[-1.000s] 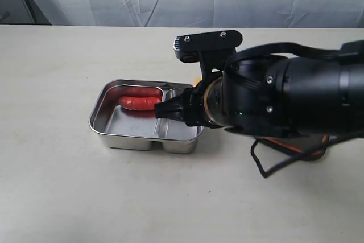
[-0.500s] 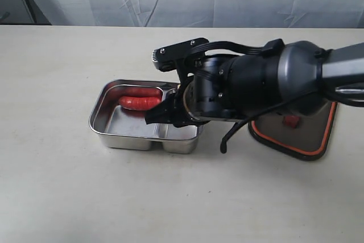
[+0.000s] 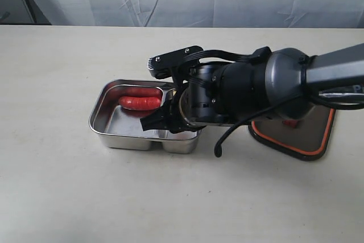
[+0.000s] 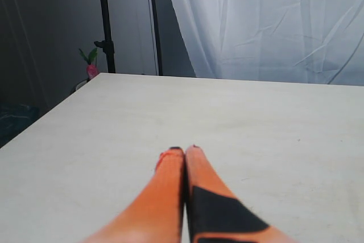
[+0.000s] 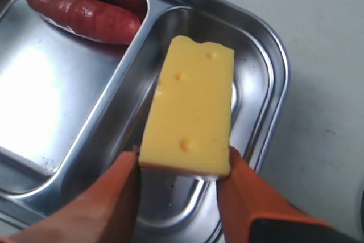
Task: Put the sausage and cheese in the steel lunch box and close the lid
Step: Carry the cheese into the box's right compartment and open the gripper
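Note:
The steel lunch box [image 3: 108,132] stands left of the table's middle. The red sausage [image 3: 139,102] lies in its wide compartment, against the far wall. My right gripper [image 3: 153,123] hangs low over the narrow compartment. In the right wrist view this gripper [image 5: 183,156] is shut on the near end of the yellow cheese [image 5: 190,115], which it holds above the narrow compartment's floor beside the lunch box rim [image 5: 278,72]; the sausage [image 5: 79,12] shows past the divider. The dark lid [image 3: 307,140] with an orange seal lies on the table to the right, partly behind the arm. My left gripper [image 4: 185,151] is shut over bare table.
A black cable [image 3: 227,138] loops down from the right arm beside the box. A white curtain hangs behind the table's far edge. In the left wrist view a dark stand pole [image 4: 105,21] and a small plant [image 4: 91,66] stand off the table's corner.
My right arm has swung left and lower over the box with the cheese, uncovering more of the lid. The left gripper, the box and the sausage have stayed put.

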`<state>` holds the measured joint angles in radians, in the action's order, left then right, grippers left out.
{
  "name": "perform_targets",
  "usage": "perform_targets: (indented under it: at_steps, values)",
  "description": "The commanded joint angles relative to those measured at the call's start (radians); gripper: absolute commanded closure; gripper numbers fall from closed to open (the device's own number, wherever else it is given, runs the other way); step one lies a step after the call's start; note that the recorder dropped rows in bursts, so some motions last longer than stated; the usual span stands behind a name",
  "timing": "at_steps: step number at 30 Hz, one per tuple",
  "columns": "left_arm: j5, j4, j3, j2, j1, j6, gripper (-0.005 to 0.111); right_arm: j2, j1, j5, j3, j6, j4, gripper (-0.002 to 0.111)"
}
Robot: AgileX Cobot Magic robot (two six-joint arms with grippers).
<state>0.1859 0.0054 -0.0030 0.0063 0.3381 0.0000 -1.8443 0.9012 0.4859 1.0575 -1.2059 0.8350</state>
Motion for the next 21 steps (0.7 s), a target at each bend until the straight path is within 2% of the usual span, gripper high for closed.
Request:
perform_targets:
  at_steps: [1,4,5,10,14,16,21]
  values:
    - [-0.007,0.001,0.003,-0.006,-0.019,0.0,0.107,0.003,-0.005,0.004,0.005,0.001,0.008,0.058]
    - [-0.007,0.001,0.003,-0.006,-0.077,0.0,0.107,0.003,-0.005,0.004,0.005,0.001,-0.015,0.048]
    - [-0.007,0.001,0.003,-0.006,-0.125,0.0,0.107,0.003,-0.005,0.008,0.005,0.001,-0.039,0.046]
    - [-0.007,0.001,0.003,-0.006,-0.219,0.0,0.107,0.019,-0.003,0.028,0.005,0.001,-0.071,0.046]
    - [-0.007,0.001,0.003,-0.006,-0.221,0.0,0.107,0.103,-0.003,0.032,0.005,0.009,-0.102,0.047]
    - [-0.007,0.001,0.003,-0.006,-0.221,0.0,0.107,0.169,0.0,0.055,0.005,0.078,-0.154,0.047]
    - [-0.007,0.001,0.003,-0.006,-0.221,0.0,0.107,0.326,0.068,0.286,-0.004,0.136,-0.129,0.047]
